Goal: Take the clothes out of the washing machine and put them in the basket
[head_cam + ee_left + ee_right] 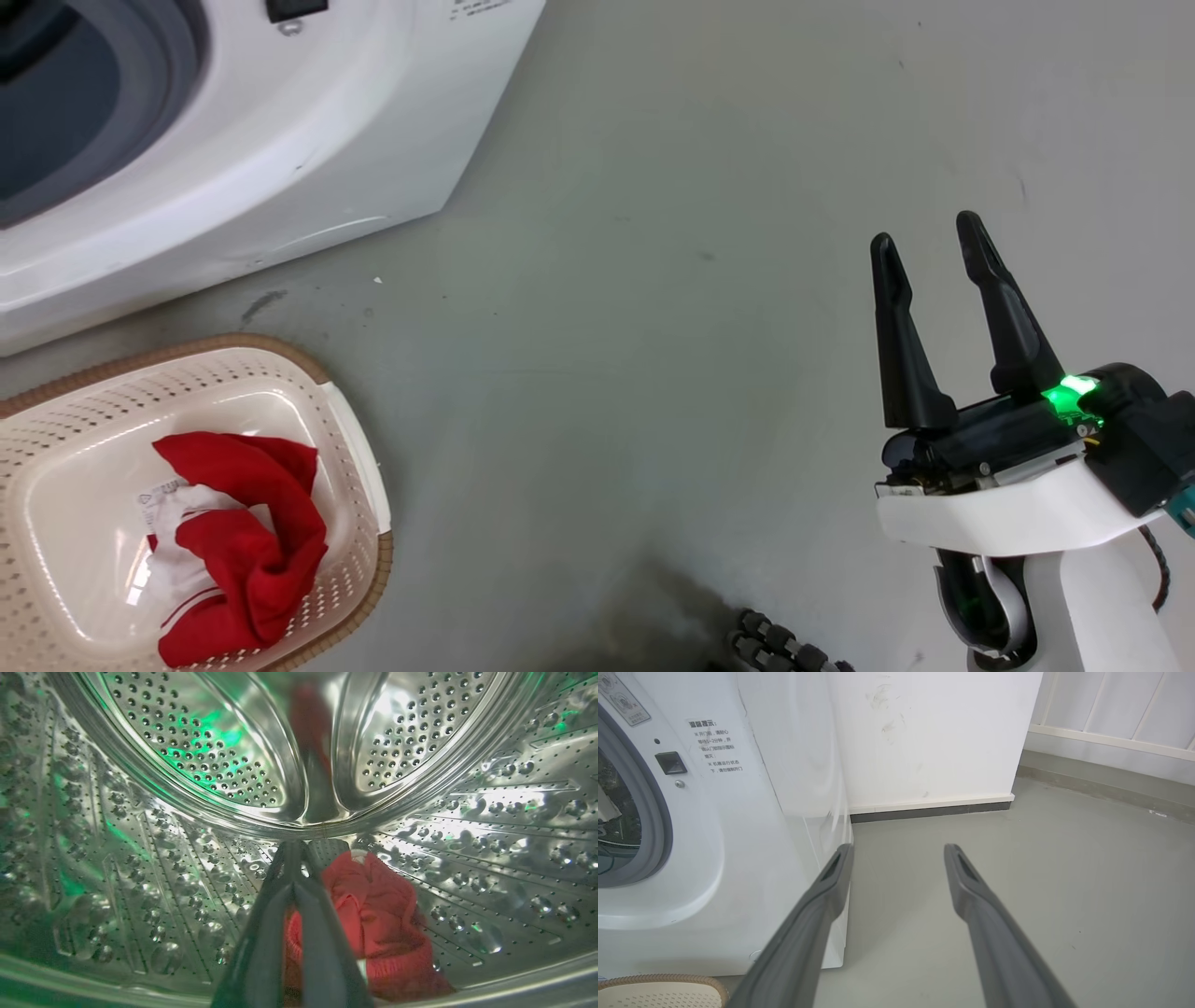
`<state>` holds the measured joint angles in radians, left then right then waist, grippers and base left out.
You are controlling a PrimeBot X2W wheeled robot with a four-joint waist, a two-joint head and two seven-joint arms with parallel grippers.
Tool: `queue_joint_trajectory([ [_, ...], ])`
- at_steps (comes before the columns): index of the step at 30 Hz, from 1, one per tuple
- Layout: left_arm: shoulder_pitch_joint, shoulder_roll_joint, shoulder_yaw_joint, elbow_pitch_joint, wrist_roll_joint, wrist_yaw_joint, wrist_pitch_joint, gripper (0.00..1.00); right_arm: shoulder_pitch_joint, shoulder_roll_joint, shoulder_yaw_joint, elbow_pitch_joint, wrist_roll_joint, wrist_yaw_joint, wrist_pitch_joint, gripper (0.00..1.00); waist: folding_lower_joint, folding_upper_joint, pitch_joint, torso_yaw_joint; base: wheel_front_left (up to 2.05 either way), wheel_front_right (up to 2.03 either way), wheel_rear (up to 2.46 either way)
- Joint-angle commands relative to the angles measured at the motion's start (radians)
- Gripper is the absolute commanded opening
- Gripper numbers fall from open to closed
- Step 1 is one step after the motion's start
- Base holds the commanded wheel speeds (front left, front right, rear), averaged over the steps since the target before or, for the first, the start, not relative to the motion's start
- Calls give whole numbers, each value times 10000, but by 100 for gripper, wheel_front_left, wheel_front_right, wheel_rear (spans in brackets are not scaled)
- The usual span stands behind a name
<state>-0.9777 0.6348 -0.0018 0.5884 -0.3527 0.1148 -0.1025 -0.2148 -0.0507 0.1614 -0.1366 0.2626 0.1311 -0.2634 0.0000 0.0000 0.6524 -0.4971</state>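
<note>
Left gripper (292, 849) is sitting pinched together inside washer (280, 140) drum, red garment (373, 914) just beside it. Right gripper (926, 233) is hanging wide apart right of washer. Second garment (261, 541) is lying in basket (359, 448) before washer. Washer sticker (717, 746) is showing small Chinese print.

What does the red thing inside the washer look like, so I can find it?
Find the white washing machine and peek into its shiny steel drum. On the drum's bottom, right beside the left tool, lies a crumpled red garment. It's the one soft, red lump among silver metal full of holes.
</note>
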Motion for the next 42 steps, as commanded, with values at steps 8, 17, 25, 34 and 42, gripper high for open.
queue_joint_trajectory([
  [8,1446,-591,135,-646,-461,98,-369,0,72,8,-206,80,-76,-7,-14,100,0,0,-573,334,0,0,0],
  [17,3196,-1384,-18,-1954,-669,428,-562,0,304,8,-400,63,-266,-7,-14,100,0,0,-1129,785,0,0,0],
  [25,3703,-1408,-294,-2764,-479,680,-230,100,351,8,-396,64,-338,-7,-14,100,0,0,-1401,932,0,0,0],
  [34,3277,-1100,-734,-2900,-345,473,587,100,623,9,-353,133,-361,-7,-7,100,0,0,-1818,892,0,0,0],
  [42,2320,-685,-1021,-2129,-468,74,1808,100,683,8,-184,123,-235,-7,13,100,0,0,-1644,481,0,0,0],
])
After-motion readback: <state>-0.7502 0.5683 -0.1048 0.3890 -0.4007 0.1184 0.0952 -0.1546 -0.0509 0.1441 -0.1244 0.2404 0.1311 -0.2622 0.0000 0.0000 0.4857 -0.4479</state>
